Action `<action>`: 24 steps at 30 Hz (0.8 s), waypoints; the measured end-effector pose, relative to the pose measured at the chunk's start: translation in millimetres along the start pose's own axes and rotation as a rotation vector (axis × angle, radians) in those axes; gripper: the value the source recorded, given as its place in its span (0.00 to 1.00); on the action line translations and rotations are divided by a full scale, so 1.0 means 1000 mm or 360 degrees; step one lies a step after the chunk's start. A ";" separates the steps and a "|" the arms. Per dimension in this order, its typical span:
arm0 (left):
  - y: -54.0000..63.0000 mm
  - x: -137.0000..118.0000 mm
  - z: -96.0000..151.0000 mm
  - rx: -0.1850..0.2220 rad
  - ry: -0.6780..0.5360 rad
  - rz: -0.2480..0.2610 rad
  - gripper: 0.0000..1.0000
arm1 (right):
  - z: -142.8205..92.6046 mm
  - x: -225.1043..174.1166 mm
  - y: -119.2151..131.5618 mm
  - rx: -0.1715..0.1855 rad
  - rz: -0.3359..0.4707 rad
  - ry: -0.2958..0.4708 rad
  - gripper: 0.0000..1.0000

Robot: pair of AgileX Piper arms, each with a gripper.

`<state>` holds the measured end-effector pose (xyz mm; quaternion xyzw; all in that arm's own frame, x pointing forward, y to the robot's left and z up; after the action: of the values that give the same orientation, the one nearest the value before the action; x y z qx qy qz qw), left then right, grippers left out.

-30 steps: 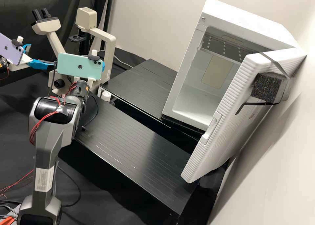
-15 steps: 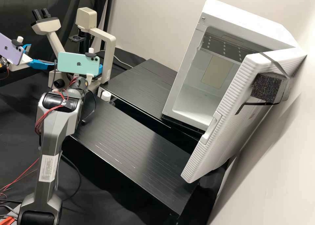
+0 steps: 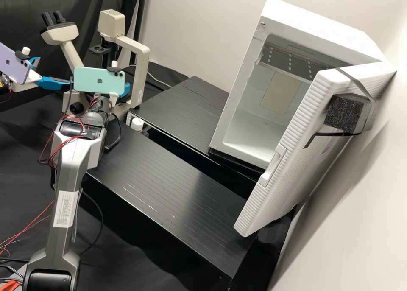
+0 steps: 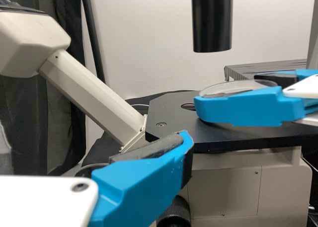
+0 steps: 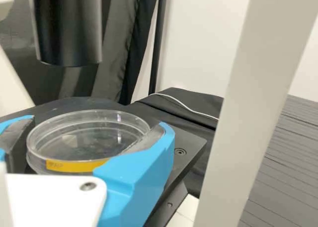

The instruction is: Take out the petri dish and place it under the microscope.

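Blue-fingered right end effector [image 3: 126,89] clasps the clear petri dish [image 5: 87,140] between its tips.

The right hand [image 3: 126,90] grips with parted fingers [image 5: 139,167] near the left hand [image 3: 60,84].

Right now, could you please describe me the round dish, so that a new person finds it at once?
Find the cream microscope, then its flat black stage, below the thick black tube. There, in the right gripper, is a shallow round dish. Unlike the solid-coloured parts around it, it is see-through, with a yellow strip on its side.
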<state>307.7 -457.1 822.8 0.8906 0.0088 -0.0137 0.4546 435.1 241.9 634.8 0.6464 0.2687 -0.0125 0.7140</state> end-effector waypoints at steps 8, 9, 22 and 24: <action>0.000 0.000 0.000 0.0000 0.0000 0.0000 1.00 | 0.000 0.015 -0.001 0.0035 0.0017 -0.0001 0.00; 0.000 0.000 0.000 0.0000 0.0000 0.0000 1.00 | 0.001 0.016 -0.002 0.0038 0.0017 -0.0003 0.00; 0.000 0.000 0.000 0.0000 0.0000 0.0000 1.00 | -0.004 0.026 -0.010 0.0000 0.0005 0.0005 1.00; 0.000 0.000 0.000 0.0000 0.0000 0.0000 1.00 | -0.002 0.027 -0.012 0.0012 -0.0005 -0.0016 1.00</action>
<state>307.7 -457.1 822.8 0.8906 0.0088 -0.0137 0.4546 453.4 250.4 612.3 0.6485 0.2661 -0.0180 0.7130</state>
